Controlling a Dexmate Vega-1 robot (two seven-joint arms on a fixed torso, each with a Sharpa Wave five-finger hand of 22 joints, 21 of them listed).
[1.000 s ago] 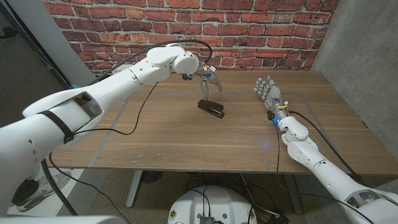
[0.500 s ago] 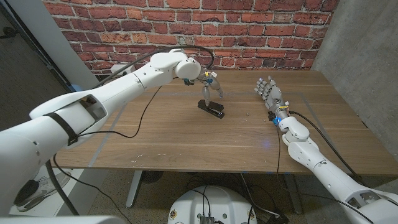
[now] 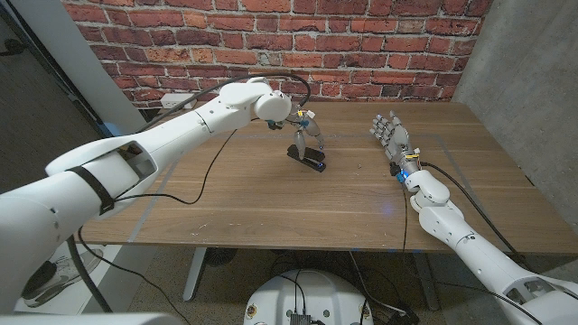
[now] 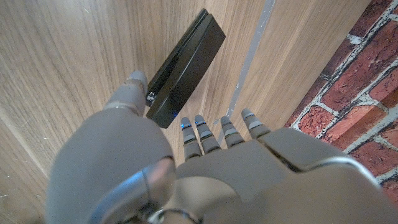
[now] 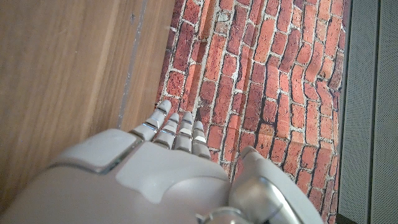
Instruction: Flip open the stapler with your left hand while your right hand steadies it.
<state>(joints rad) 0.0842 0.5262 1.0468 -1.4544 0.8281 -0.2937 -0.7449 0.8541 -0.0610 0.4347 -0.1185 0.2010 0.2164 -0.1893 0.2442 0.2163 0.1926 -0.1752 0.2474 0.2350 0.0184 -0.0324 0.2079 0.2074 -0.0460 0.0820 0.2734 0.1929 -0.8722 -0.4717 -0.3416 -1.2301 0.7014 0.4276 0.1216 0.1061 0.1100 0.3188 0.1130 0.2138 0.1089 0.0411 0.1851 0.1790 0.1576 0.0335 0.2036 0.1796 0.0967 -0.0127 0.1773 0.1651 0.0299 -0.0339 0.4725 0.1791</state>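
Your left hand (image 3: 307, 132) hovers with fingers spread at the end of the stapler (image 3: 306, 159), mid-table. Your right hand (image 3: 390, 137) stands open, well apart; bring it onto the base before lifting.

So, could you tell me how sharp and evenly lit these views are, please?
Head view: even light, stapler sharp, faint glare on the table. Left wrist view: stapler crisp, left hand soft up close. Right wrist view: right hand blurred, bricks clear.

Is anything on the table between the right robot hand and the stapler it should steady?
Nothing visible. Only bare wooden table lies between the right robot hand, raised and open, and the stapler. The left robot hand is already over it.
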